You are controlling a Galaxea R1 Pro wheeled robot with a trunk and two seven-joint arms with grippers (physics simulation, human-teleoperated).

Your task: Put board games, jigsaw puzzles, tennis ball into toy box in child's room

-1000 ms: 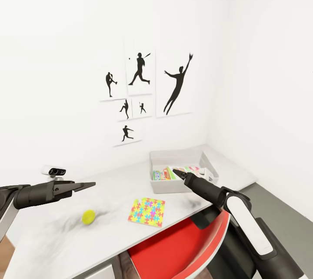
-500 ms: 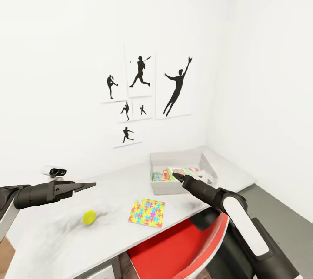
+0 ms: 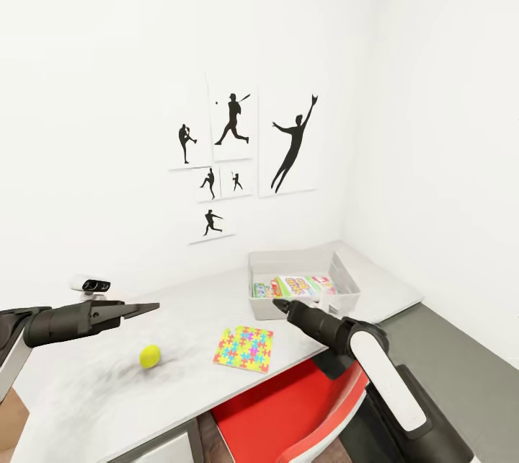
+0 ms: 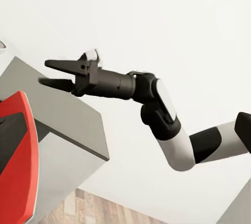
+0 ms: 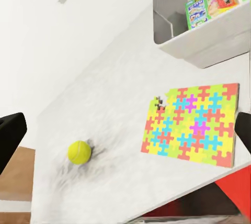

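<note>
Hovering right hand (image 3: 277, 302) open, empty, beside toy box (image 3: 268, 310) front wall, jigsaw puzzle (image 3: 244, 350) near table (image 3: 86, 391) edge, left hand (image 3: 148, 306) unclear.

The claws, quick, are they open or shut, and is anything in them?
Left claw: cannot be told from here; nothing seen in it.
Right claw: open, holding nothing.

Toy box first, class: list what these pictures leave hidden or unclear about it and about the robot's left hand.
1. Toy box contents, head view: its near wall covers the lower parts of the game boxes, so their count is uncertain.
2. Toy box, right wrist view: cut off by the picture's edge.
3. Game box print, head view: too small to read.
4. Left hand, head view: seen side-on, one finger masks the other; open or shut is unclear.
</note>
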